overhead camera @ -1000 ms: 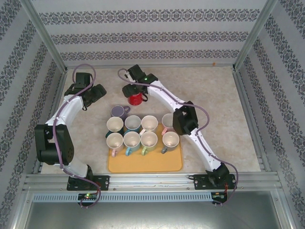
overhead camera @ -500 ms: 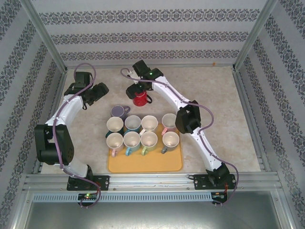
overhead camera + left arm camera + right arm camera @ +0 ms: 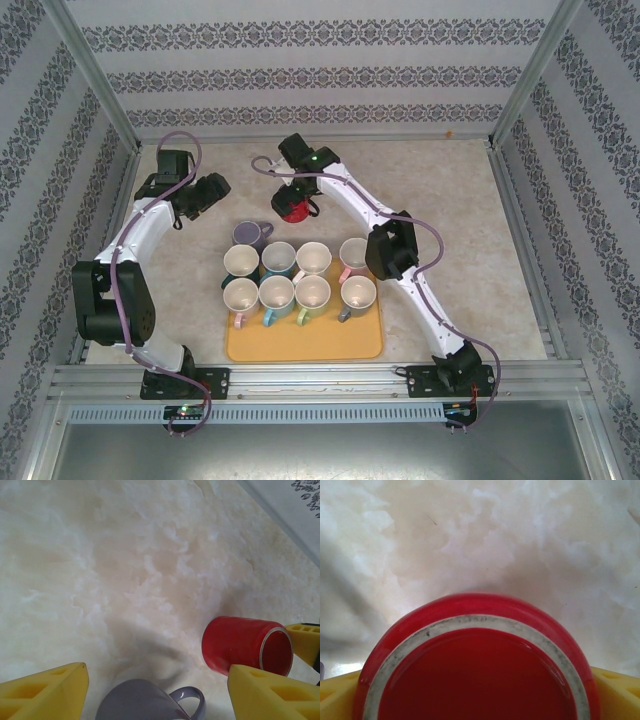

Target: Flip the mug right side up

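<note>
"Well, what's my right claw [image 3: 479,692] doing?"
"Its fingers flank the red mug [image 3: 235,644], base facing my wrist camera. Clamped or loose, I can't tell. The mug is upside down, on the table [image 3: 100,555], beyond the tray [image 3: 320,342]."
"And my left claw [image 3: 157,670]?"
"Spread apart, hovering above a purple mug [image 3: 135,702]."

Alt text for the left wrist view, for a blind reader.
A red mug is upside down on a pale marbled table, its base toward a yellow jaw at right. A purple mug sits below, between this camera's open yellow jaws.
</note>
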### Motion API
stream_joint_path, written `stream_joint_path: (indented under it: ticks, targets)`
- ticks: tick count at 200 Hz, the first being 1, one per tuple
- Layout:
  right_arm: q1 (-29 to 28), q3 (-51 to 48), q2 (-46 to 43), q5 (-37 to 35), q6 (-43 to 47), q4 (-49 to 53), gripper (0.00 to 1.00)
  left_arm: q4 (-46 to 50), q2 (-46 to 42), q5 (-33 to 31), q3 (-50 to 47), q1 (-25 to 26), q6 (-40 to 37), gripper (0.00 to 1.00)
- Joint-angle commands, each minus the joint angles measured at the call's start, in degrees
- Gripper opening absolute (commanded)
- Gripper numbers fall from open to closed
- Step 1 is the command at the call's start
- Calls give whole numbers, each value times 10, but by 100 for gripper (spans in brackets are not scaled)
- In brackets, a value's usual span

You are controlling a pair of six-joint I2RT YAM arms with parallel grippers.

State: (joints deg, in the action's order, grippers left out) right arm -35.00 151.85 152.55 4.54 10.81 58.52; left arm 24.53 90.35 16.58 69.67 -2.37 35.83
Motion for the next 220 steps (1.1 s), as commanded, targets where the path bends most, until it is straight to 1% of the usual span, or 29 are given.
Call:
stream_joint_path:
  ticks: [1,23,51,68,75,92,138,149,155,168,200,220]
  targets:
    - [3,-2,18,13,1,6,91,-15,-11,14,12,-6,-7,72]
    - [5,0,16,21,-6,1,83,-13,-17,18,12,-6,-8,71]
    - [10,1,-9,32,-23,-7,69,-3,-30,21,16,-6,-13,71]
    - [19,-14,-47,57,-51,-23,62,1,-44,26,16,-5,-12,71]
    - [25,-31,-71,70,-70,-38,56,1,-50,28,16,-4,-12,70]
    - [38,-67,-124,92,-112,-71,46,3,-67,37,18,1,-12,70]
    - [69,-229,-307,159,-258,-238,48,-4,-125,66,21,40,-30,71]
    - [75,-277,-349,170,-300,-292,48,-8,-141,72,20,52,-32,71]
    - [80,-318,-374,180,-334,-332,48,-11,-149,78,18,59,-32,71]
    - [92,-375,-422,202,-401,-398,47,-20,-169,91,10,72,-26,71]
    - [109,-547,-532,249,-590,-612,45,-96,-210,153,-31,115,-1,70]
    - [108,-621,-581,275,-667,-695,46,-166,-218,216,-58,145,25,70]
